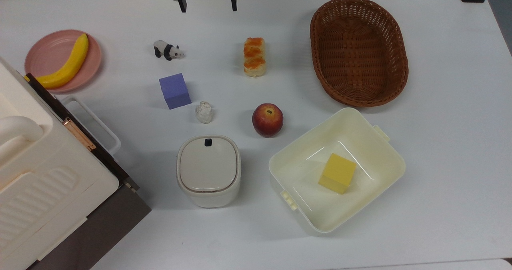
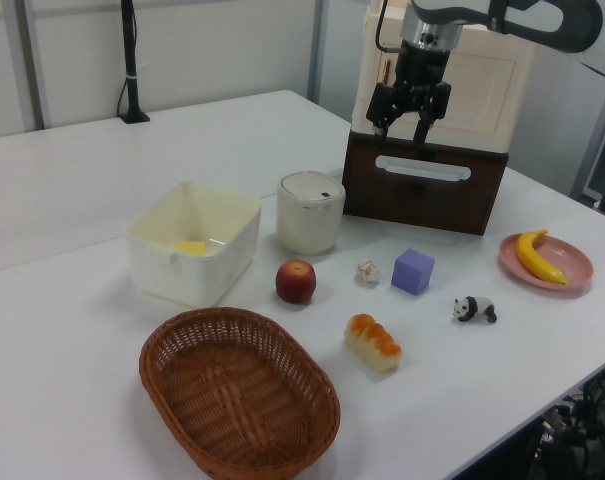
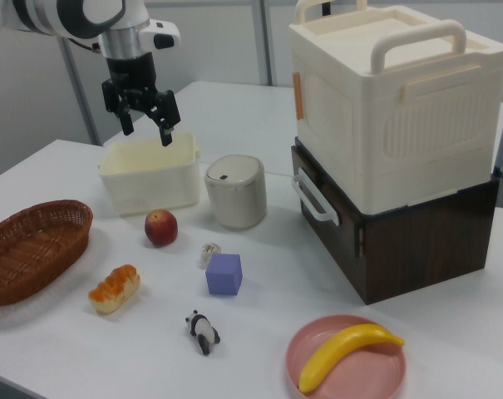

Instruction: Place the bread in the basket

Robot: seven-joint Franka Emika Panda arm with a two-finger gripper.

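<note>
The gripper (image 2: 405, 124) hung high above the white table (image 1: 448, 150), its two black fingers (image 3: 127, 125) spread apart with nothing between them. The bread (image 1: 254, 57) lay on the table well below the fingertips and apart from them, untouched. In the top view it sat between the panda figurine (image 1: 168, 50) on the top view's left and the wicker basket (image 1: 359, 51) on the top view's right, with the red apple (image 1: 267, 120) near it. The basket held nothing. In the right view, the fingers hovered before the cream tub (image 3: 148, 173).
</note>
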